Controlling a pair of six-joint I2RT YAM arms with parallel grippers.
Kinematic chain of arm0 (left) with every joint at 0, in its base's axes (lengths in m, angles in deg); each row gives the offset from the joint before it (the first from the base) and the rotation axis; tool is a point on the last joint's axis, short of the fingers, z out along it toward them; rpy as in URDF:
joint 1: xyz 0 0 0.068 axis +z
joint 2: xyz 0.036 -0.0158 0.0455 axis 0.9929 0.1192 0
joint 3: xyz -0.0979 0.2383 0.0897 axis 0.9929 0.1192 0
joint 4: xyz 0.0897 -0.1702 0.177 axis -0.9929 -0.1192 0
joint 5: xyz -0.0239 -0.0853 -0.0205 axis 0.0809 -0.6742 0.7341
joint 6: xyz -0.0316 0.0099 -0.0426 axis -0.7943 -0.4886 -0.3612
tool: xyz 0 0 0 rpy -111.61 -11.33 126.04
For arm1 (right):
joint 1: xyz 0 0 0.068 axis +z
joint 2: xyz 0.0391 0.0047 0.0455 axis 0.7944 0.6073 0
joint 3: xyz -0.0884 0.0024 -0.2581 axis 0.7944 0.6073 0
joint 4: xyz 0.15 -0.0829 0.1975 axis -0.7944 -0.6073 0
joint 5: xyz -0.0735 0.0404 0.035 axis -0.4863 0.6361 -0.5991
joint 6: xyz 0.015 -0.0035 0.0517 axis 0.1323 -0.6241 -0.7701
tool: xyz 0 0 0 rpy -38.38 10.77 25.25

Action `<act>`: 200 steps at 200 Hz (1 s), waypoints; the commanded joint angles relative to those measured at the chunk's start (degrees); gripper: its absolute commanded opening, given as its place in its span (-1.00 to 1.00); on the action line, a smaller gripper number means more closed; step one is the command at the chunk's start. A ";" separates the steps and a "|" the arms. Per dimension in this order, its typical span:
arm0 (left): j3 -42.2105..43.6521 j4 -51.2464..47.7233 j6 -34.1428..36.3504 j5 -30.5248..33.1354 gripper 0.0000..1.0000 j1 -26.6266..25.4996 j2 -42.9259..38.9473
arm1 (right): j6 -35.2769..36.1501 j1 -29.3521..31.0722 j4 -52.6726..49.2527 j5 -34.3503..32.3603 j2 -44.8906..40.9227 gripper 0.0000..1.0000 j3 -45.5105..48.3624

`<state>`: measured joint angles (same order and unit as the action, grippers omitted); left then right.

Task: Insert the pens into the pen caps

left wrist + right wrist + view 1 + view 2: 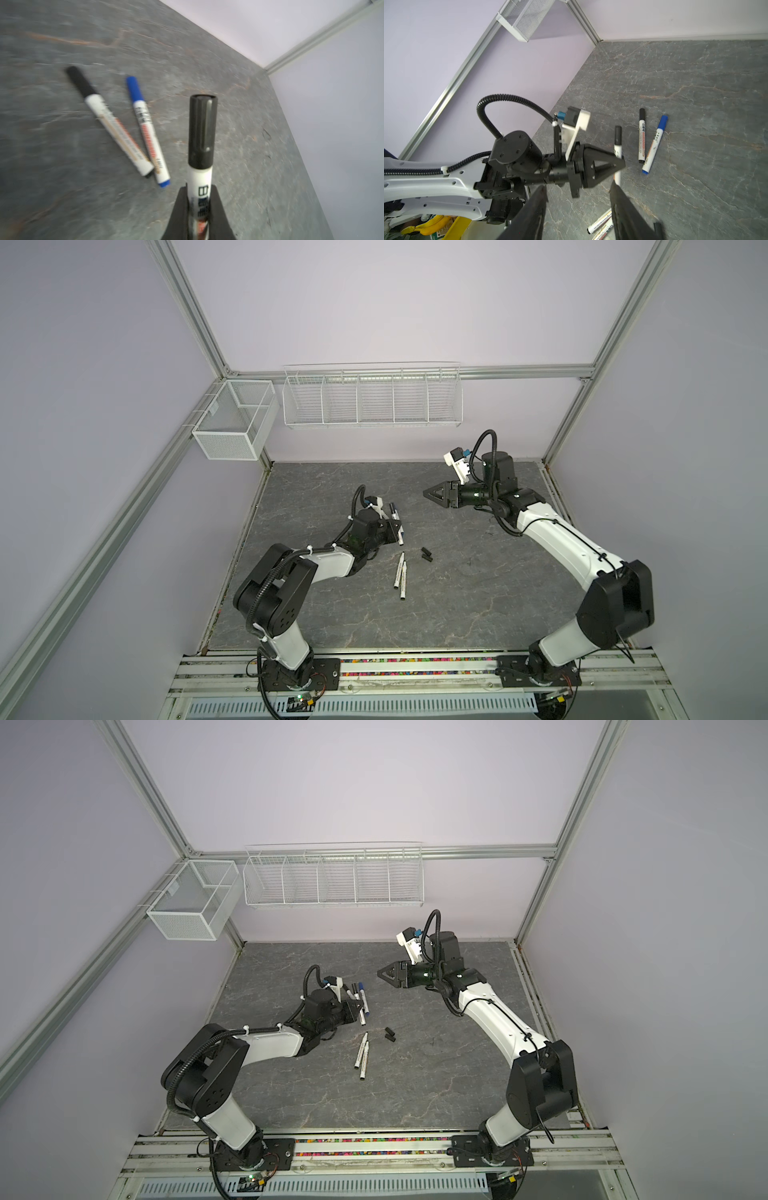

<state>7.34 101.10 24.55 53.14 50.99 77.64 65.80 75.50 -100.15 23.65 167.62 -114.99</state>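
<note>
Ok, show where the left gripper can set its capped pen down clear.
Bare table runs wide from the two loose caps to the right arm, and along the front rail. The back strip under the wire rack is bare too. Crowded: beside the left gripper, where two capped pens lie, and the two uncapped pens just nearer the front rail.

Five slim white marker pens with printed barrels in all. Capped, three: black-capped pen, second black-capped pen, blue-capped pen. Uncapped, two: bare pen, second bare pen. Loose, two: short black plastic cap, second black cap. White wire baskets, two: mesh box, long five-compartment rack.
</note>
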 commanded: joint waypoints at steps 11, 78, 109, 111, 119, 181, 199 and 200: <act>-1.08 -4.70 -6.46 9.24 -0.93 3.81 1.33 | -0.59 -0.13 -1.16 -1.39 -2.17 0.04 2.38; -14.82 -28.74 -8.26 11.26 -0.43 5.31 10.18 | 0.90 -0.18 -2.86 -2.57 -2.94 0.02 2.53; -17.10 -33.74 -11.75 11.58 0.03 5.57 11.82 | 1.08 -0.13 -3.46 -2.76 -2.85 0.02 2.84; -17.28 -34.25 -11.90 11.70 0.05 5.56 11.86 | 1.02 -0.13 -3.47 -2.80 -2.85 0.02 2.84; -17.93 -35.73 -12.39 11.84 0.08 5.59 12.04 | 1.17 -0.13 -3.56 -2.81 -2.92 0.02 2.97; -20.40 -39.66 -12.42 8.64 0.13 5.57 10.82 | 1.66 -0.13 -4.31 -2.45 -2.75 0.01 3.19; -19.70 -38.94 -11.91 7.22 0.13 5.56 9.34 | 1.68 -0.14 -4.69 -2.83 -2.67 0.01 3.54; -19.65 -38.86 -11.86 7.07 0.13 5.59 9.26 | 1.65 -0.13 -4.70 -2.82 -2.63 0.01 3.63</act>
<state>-12.55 65.21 13.54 62.47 56.15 88.27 66.15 75.50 -104.28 21.16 166.24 -112.71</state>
